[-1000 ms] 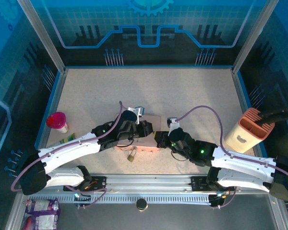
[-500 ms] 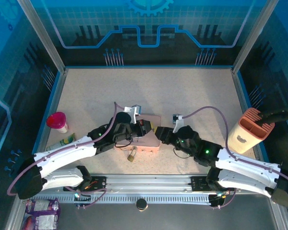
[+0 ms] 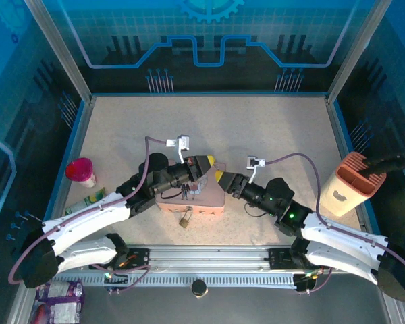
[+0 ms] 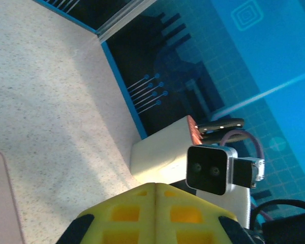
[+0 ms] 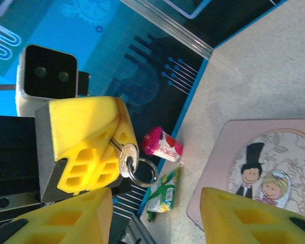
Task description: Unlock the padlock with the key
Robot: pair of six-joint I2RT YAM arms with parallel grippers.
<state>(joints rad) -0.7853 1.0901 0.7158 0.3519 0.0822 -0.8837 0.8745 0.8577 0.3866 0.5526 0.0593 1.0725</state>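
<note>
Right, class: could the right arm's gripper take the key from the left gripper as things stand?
Probably yes. The right gripper is open and faces the key, whose head sticks out of the shut left gripper, with nothing between them.

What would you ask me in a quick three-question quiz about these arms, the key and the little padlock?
1. Which gripper pinches the key? A) left gripper B) the other gripper C) neither
2. True or false: the right gripper is open, with nothing between its fingers.
3. Fill the gap: the padlock sits at the ___ edge of the pink box, on the side of the arm bases.

Key: 1 A; 2 true; 3 near.
</note>
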